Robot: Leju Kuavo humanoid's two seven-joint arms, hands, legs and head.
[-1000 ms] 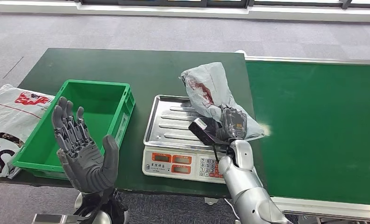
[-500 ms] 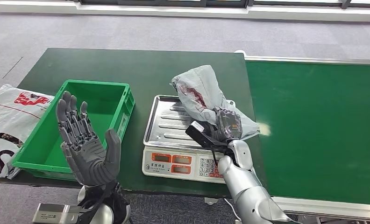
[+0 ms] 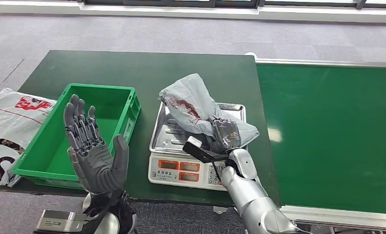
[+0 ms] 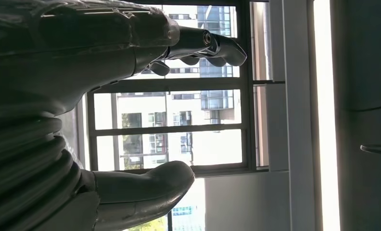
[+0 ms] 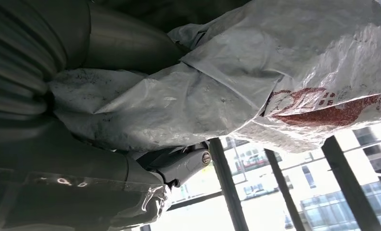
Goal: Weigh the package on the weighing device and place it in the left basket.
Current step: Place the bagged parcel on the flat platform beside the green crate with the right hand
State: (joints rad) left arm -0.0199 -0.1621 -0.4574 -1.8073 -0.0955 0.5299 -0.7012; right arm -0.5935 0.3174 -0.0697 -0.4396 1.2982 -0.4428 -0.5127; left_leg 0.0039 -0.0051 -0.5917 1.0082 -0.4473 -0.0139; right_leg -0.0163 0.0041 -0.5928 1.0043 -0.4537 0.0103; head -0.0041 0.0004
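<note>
Looking down from the head view, the package [image 3: 193, 105] is lying over the steel pan of the weighing device [image 3: 193, 141], its crumpled grey plastic sagging across the pan's right side and trailing toward the table [image 3: 147, 68] edge. It is reading as soft, light and loosely filled (a mailer bag, by the look of it), so it is likely to slump and fold rather than keep a shape; the film looks slippery, and a bunched handful of the bag seems a surer hold than a flat face. The right hand [image 3: 225, 134] is gripping the package's near end, dark fingers [image 3: 221, 127] wrapping over the plastic. The left hand [image 3: 94, 151] is hanging raised beside the left basket [image 3: 127, 112], fingers pointing up, apart and holding nothing.

Turning to the left wrist view, the left hand's fingers [image 4: 217, 45] and thumb are standing well apart with nothing between them.

Turning to the right wrist view, the package's wrinkled film [image 5: 256, 82] is pressing against the palm, a gathered fold of it being pinched under the fingers [image 5: 184, 163], most of the bag hanging beyond them.
</note>
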